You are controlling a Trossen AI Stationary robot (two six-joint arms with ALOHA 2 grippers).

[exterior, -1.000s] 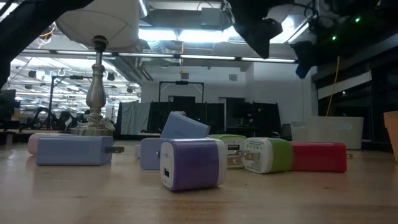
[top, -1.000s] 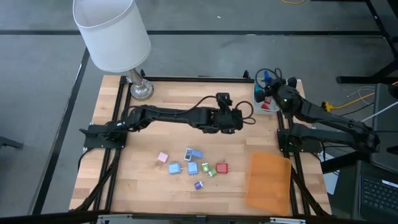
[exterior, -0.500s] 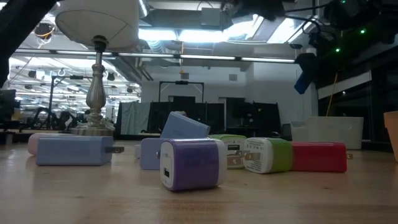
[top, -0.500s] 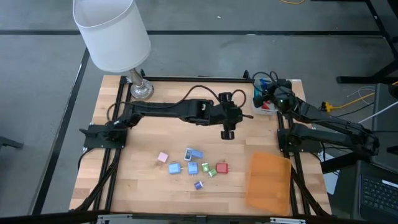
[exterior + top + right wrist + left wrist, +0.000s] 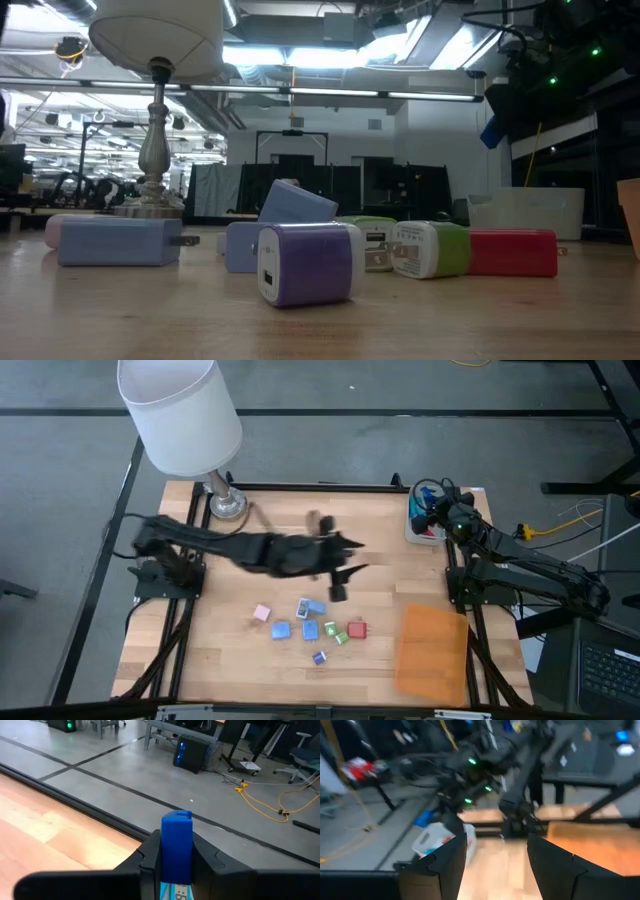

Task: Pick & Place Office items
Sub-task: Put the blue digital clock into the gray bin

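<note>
Office items [image 5: 312, 619] lie clustered on your wooden table [image 5: 260, 660], between the arms' bases. Your right gripper [image 5: 176, 851] pinches a blue block [image 5: 176, 845] at the table's far right corner, above a grey tray [image 5: 418, 530]. Your left gripper [image 5: 338, 582] hangs high over the table's middle, jaws spread, empty. An orange sheet [image 5: 432, 648] lies right of the cluster.

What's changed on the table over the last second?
The left gripper swung from the table's far middle toward the cluster of small coloured charger blocks, jaws open and empty. The right gripper stayed over the grey tray, shut on a blue block. The cluster hasn't moved.
</note>
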